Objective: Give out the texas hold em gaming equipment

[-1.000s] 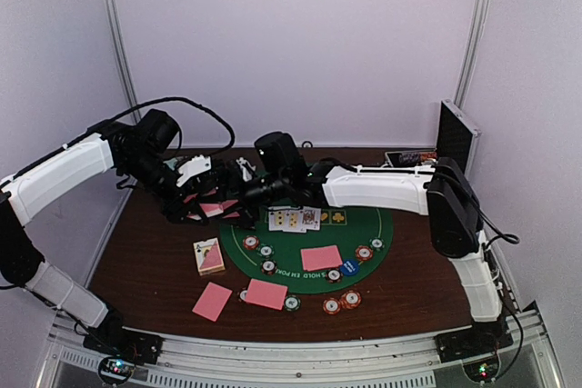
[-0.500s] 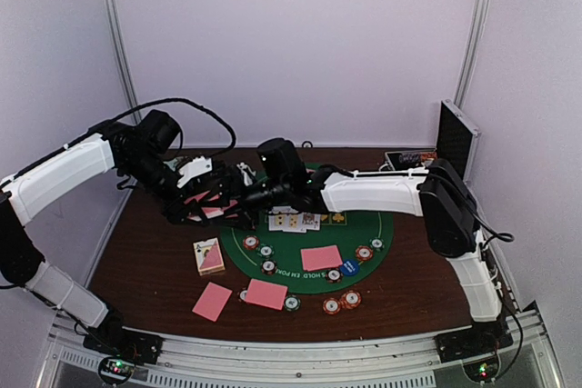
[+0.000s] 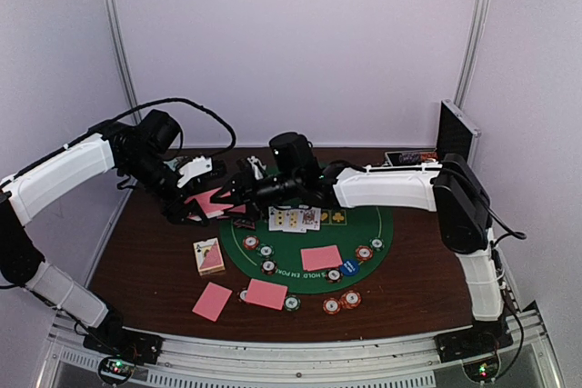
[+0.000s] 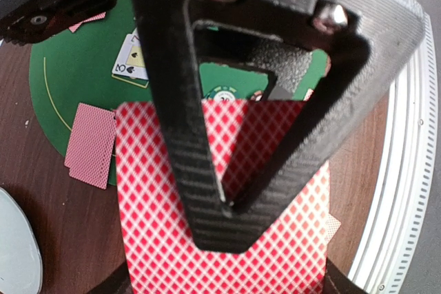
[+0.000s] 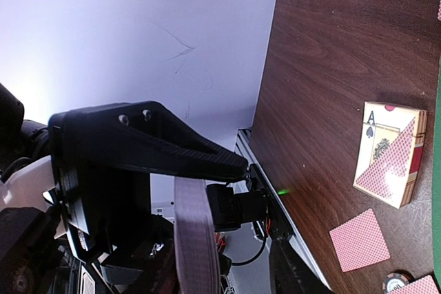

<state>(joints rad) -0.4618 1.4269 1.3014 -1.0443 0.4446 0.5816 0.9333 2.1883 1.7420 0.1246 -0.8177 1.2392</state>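
My left gripper [image 3: 198,203] [image 4: 231,208] is shut on a deck of pink-backed playing cards [image 3: 208,199] [image 4: 220,239], held above the table's left side. My right gripper [image 3: 239,191] [image 5: 265,218] reaches in from the right. Its jaws stand partly apart around the deck's edge [image 5: 196,239]. On the green mat [image 3: 368,224] lie face-up cards [image 3: 294,218] and one pink card [image 3: 321,257]. Striped chips [image 3: 251,243] [image 3: 364,253] and a blue disc [image 3: 349,267] also rest there. Two more pink cards [image 3: 266,293] [image 3: 212,301] lie near the front.
A card box [image 3: 209,256] [image 5: 389,163] lies on the brown table left of the mat. More chips [image 3: 341,302] sit at the front. The aluminium case [image 3: 452,138] stands open at the back right. A pale plate [image 4: 14,239] shows at the left wrist view's edge.
My right wrist has shifted slightly right while its jaws narrowed around the deck. The left arm has stayed put with the cards.
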